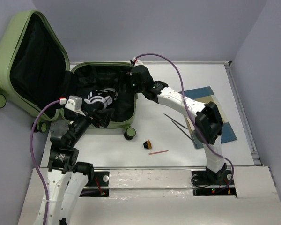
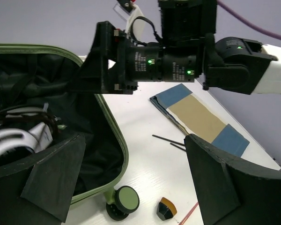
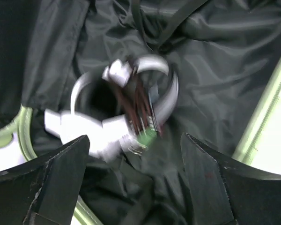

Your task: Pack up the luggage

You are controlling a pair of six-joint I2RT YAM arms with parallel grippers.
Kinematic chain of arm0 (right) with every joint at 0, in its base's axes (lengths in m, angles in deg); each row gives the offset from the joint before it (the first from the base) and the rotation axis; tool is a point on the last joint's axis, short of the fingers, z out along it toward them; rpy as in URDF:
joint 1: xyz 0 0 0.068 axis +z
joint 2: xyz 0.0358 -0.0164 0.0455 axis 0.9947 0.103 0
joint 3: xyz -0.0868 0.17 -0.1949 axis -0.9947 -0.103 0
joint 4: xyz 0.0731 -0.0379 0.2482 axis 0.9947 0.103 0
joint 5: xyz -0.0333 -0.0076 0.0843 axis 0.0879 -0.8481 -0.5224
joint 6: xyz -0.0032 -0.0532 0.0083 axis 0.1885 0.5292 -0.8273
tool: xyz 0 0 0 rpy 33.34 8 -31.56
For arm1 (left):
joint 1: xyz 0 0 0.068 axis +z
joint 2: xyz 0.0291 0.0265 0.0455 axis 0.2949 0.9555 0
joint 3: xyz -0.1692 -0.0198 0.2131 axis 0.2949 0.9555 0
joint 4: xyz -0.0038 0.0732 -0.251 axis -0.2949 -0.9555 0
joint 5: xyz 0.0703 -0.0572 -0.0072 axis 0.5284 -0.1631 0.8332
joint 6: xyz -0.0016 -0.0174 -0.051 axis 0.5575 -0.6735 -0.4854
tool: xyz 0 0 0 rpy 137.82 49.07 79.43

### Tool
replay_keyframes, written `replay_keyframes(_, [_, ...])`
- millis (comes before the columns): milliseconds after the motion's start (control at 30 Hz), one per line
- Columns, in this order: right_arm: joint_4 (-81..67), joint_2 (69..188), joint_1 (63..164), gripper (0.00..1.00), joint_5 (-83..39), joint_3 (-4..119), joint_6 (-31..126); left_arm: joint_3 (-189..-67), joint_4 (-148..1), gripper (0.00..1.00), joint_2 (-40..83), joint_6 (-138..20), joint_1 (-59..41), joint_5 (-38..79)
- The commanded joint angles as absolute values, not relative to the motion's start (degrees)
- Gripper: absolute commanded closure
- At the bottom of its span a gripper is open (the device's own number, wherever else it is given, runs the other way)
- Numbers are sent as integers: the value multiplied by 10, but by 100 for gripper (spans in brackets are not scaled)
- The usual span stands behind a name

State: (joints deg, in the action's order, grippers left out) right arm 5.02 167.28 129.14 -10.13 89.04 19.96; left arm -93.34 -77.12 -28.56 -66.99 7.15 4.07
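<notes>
1. The luggage point(image 1: 116, 125) is sat wide open at the far left of the table point(image 1: 187, 159). The lid is swung up to the left and the base half lies flat.
2. The step in hand looks like a drop-off. The right gripper point(image 3: 133, 140) is held over the black lining with fingers spread and nothing pinched. A white looped item point(image 3: 107, 133), too blurred to name, is seen just beneath it inside the base.
3. The left gripper point(image 1: 102, 117) is splayed wide and empty too, hanging at the near rim.
4. Next, probably: the right arm gets lifted clear of the green rim, then something loose gets fetched. The black-and-orange piece point(image 1: 147, 145) or the red stick point(image 1: 158, 152) would do.
5. Open room is found right of the case, toward the blue-and-tan mat point(image 1: 210, 101). The space over the case is crowded by both arms, so a clash should be watched for.
</notes>
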Motion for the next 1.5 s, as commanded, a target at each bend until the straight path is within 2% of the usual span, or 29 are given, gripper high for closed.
replay_keyframes(0, [31,1539,1281,18,-103,808,252,-958,-758,1,-292,-667,75,42])
replay_keyframes(67, [19,1487,1281,25,-92,691,271,-956,-758,1,-292,-668,75,47])
replay_keyframes(133, [9,1413,1287,27,-109,607,287,-955,-758,1,-290,-667,75,51])
replay_keyframes(167, [15,1377,1299,26,-111,537,297,-954,-758,1,-291,-667,74,52])
replay_keyframes(267, [50,1352,1327,17,-122,442,317,-954,-758,1,-289,-668,75,49])
replay_keyframes(533, [89,1382,1420,13,-59,383,285,-950,-758,1,-283,-671,82,39])
replay_keyframes(700, [92,1429,1461,16,-29,389,249,-948,-758,1,-283,-670,82,35])
replay_keyframes(933, [146,1470,1492,25,32,399,196,-949,-758,1,-287,-671,82,31])
replay_keyframes(1000, [150,1474,1498,33,34,395,184,-948,-758,1,-288,-670,82,30])
replay_keyframes(1033, [151,1472,1498,50,42,395,175,-948,-758,1,-288,-671,82,30])
replay_keyframes(1067, [151,1469,1498,55,45,395,174,-948,-758,1,-288,-670,81,30])
replay_keyframes(1100, [154,1462,1498,65,59,404,176,-948,-758,1,-287,-670,81,29])
replay_keyframes(1167, [160,1449,1498,69,80,421,184,-948,-758,1,-286,-670,81,29])
replay_keyframes(1300, [190,1423,1498,69,143,514,240,-948,-756,1,-284,-671,80,29])
replay_keyframes(1433, [194,1455,1481,69,153,699,338,-950,-757,1,-284,-671,80,36])
replay_keyframes(1467, [193,1475,1475,70,155,798,373,-952,-758,1,-285,-670,81,38])
